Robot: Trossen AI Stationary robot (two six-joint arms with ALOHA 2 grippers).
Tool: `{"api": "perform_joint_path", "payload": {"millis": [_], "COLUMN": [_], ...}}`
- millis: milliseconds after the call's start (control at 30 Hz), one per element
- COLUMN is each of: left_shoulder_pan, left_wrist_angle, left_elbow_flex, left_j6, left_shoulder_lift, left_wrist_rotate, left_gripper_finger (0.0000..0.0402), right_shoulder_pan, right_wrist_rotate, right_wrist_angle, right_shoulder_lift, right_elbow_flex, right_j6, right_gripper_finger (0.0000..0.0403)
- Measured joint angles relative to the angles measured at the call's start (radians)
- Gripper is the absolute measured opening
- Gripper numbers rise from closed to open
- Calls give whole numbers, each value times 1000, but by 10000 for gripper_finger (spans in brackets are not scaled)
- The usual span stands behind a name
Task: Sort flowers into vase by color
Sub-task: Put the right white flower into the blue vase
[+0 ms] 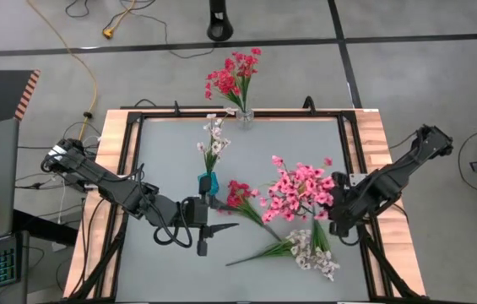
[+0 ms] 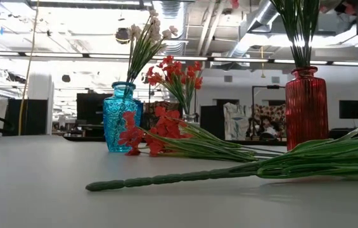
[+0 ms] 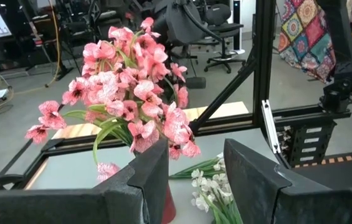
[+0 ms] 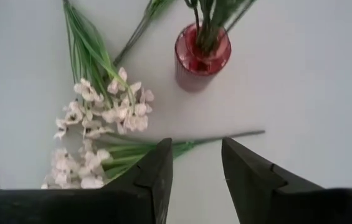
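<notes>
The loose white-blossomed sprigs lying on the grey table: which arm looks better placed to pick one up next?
Probably the right. The right gripper hovers open directly above the white-blossomed sprigs, while the left gripper sits farther off, near the blue glass vase.

On the grey worktop (image 1: 162, 152), seen from above, the clear glass vase (image 1: 245, 115) with red flowers stands at 12 o'clock. The blue glass vase (image 1: 208, 181) with white sprigs stands near the centre. The red glass vase (image 4: 202, 51) with pink flowers stands at 3 o'clock. Loose white sprigs (image 1: 314, 251) lie at 5 o'clock, and one loose red sprig (image 1: 240, 197) lies between the two nearer vases.

Dark jointed arms (image 1: 111, 187) (black cables looped).
</notes>
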Motion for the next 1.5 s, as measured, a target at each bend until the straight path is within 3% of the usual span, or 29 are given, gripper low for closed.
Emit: {"api": "perform_joint_path", "payload": {"millis": [367,600,1167,1500], "left_shoulder_pan": [0,0,0,0], "left_wrist_angle": [-98,-188,-230,-236], "left_elbow_flex": [0,0,0,0], "left_j6": [-58,-114,-136,-136], "left_shoulder_lift": [0,0,0,0], "left_wrist_rotate": [0,1,1,1], "left_gripper_finger": [143,143,143,143], "right_shoulder_pan": [36,65,78,77], "right_wrist_rotate": [-7,-6,-5,-5], "right_wrist_angle": [-111,-177,54,195], "right_shoulder_lift": [-103,-142,-56,64], "right_elbow_flex": [1,-21,-259,-331], "right_j6": [38,188,707,814], "right_gripper_finger": [142,141,141,141]}}
